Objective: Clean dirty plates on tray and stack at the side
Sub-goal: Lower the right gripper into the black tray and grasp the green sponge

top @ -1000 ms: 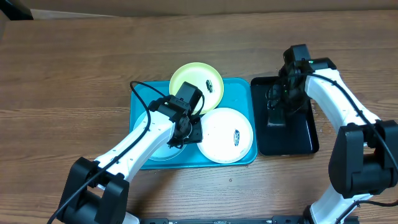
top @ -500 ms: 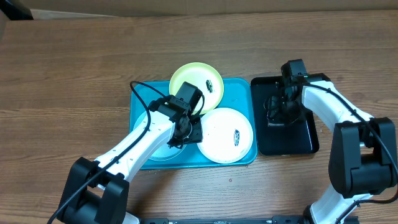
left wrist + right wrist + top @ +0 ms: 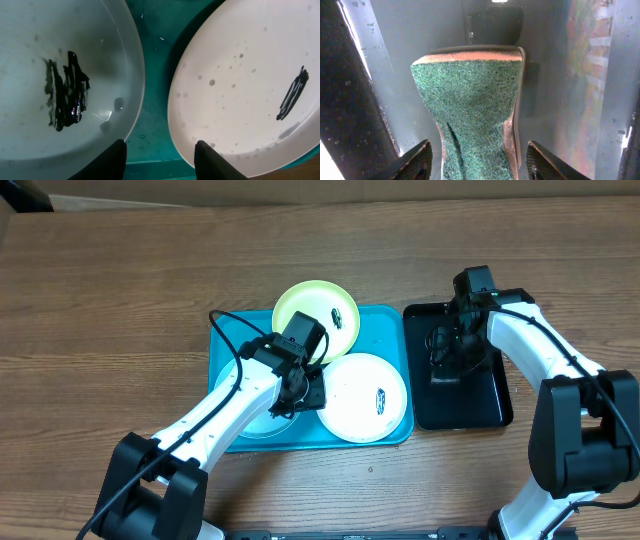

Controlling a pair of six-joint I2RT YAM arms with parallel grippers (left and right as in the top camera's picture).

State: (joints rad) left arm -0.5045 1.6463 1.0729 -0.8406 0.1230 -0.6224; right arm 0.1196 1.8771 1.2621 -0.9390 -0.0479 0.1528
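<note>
over the last second your right gripper (image 3: 477,162) has shifted a little over the small glossy black rectangular tray (image 3: 488,402), its jaws drawing in around the green scouring sponge (image 3: 470,100). you cannot tell yet whether they pinch it, so wiping looks not yet begun. your left gripper (image 3: 159,161) hangs released and empty between the light blue round plastic plate (image 3: 45,45) and the white one (image 3: 245,65) on the large turquoise plastic tray (image 3: 386,326), well apart from the sponge.

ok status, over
Left hand open, low between blue plate and white plate. Right hand closing around sponge on black tray. Green plate marked too; none stacked. Nothing blocking.
</note>
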